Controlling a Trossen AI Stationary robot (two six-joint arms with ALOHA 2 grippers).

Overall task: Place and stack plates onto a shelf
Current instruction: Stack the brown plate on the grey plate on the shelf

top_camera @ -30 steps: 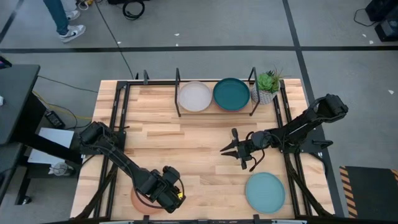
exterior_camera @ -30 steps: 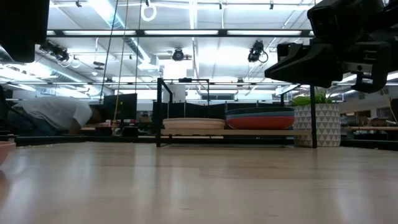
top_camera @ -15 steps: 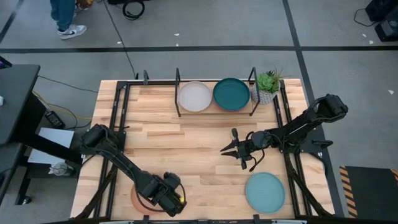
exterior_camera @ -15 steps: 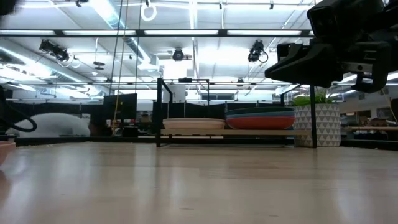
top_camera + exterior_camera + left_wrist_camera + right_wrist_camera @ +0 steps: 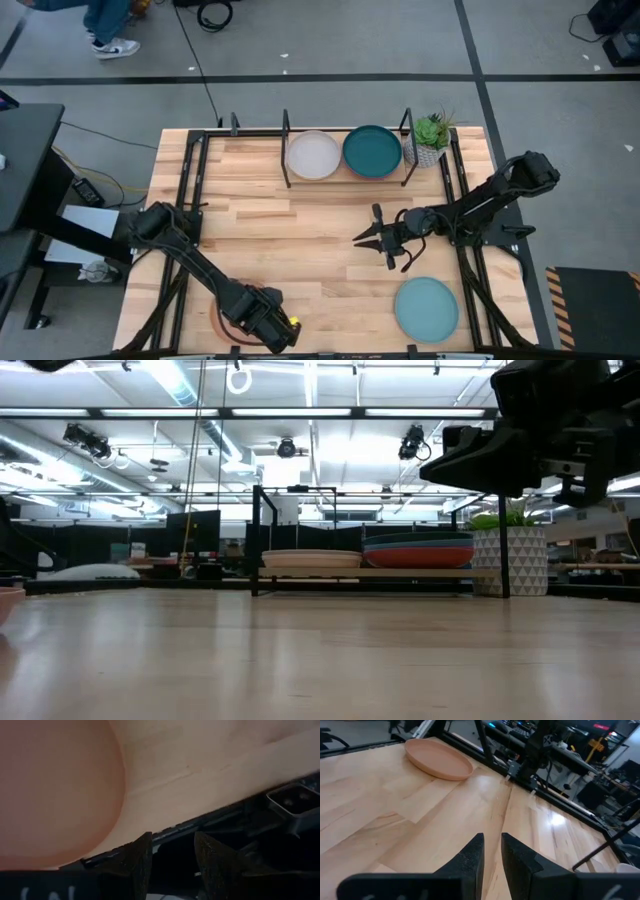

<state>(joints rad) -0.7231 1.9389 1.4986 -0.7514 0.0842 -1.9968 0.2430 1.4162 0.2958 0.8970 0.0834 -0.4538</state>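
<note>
Light source: ceiling strip lamps (image 5: 330, 412), bright, white, blown out in the low view.
Bench (image 5: 410, 815): evenly lit from above, soft glare patch near its edge.
Shadows: faint, short.
Blur: terracotta plate (image 5: 55, 790) close and out of focus; left fingers (image 5: 137, 862) soft.
Silhouette: right arm (image 5: 530, 435) dark against the lamps.

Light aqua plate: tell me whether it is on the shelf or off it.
Off. The light aqua plate lies flat on the table's near right corner, far from the shelf.
</note>
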